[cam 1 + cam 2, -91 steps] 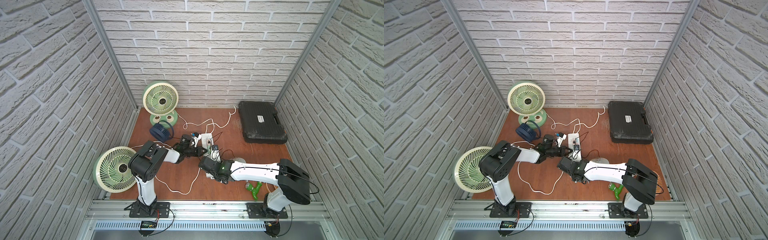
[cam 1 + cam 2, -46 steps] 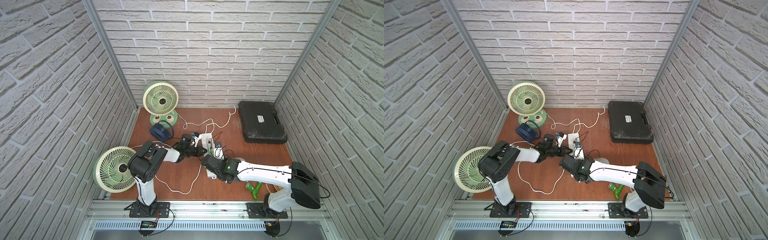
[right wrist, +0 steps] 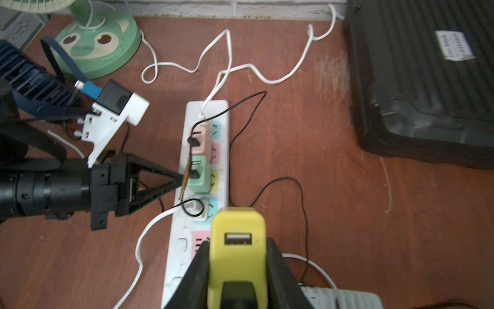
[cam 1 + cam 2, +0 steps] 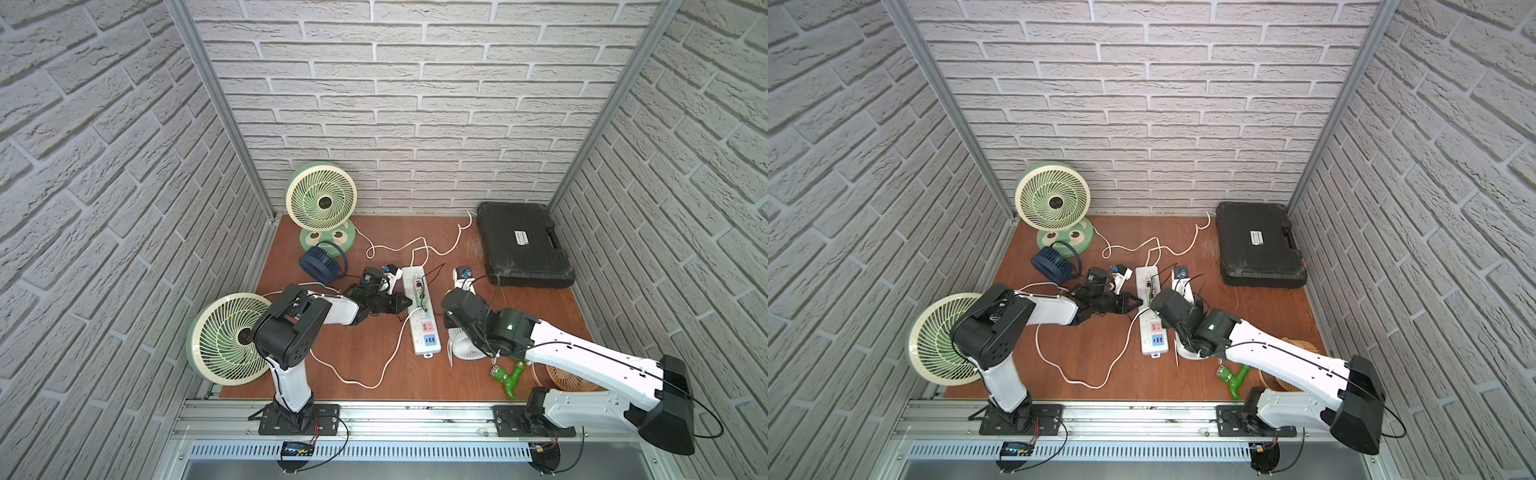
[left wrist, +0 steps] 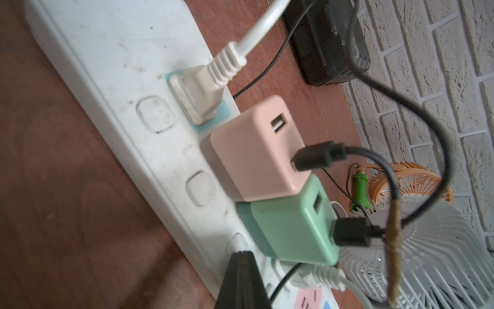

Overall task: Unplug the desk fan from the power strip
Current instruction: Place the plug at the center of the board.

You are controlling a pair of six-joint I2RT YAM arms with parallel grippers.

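Yellow adapter (image 3: pixel 237 240) gripped between right fingers (image 3: pixel 278 267) near power strip (image 3: pixel 192 112); left fingers (image 5: pixel 242 281) closed together, empty

**Bystanders on the brown board (image 4: pixel 536 307)**

A closed black case (image 4: pixel 521 249) with a white label on its lid lies in the back right corner. At the back left, a green-and-cream fan (image 4: pixel 322 201) stands on a round green base marked with two eyes. A dark blue fan (image 4: pixel 318 264) with a strap lies just in front of that base. A larger cream fan (image 4: pixel 226 338) leans over the left front edge. Near the front right lie a green Y-shaped fitting (image 4: pixel 510 376) and a partly hidden orange fan (image 4: pixel 565 378). White brick walls (image 4: pixel 415 104) enclose three sides.
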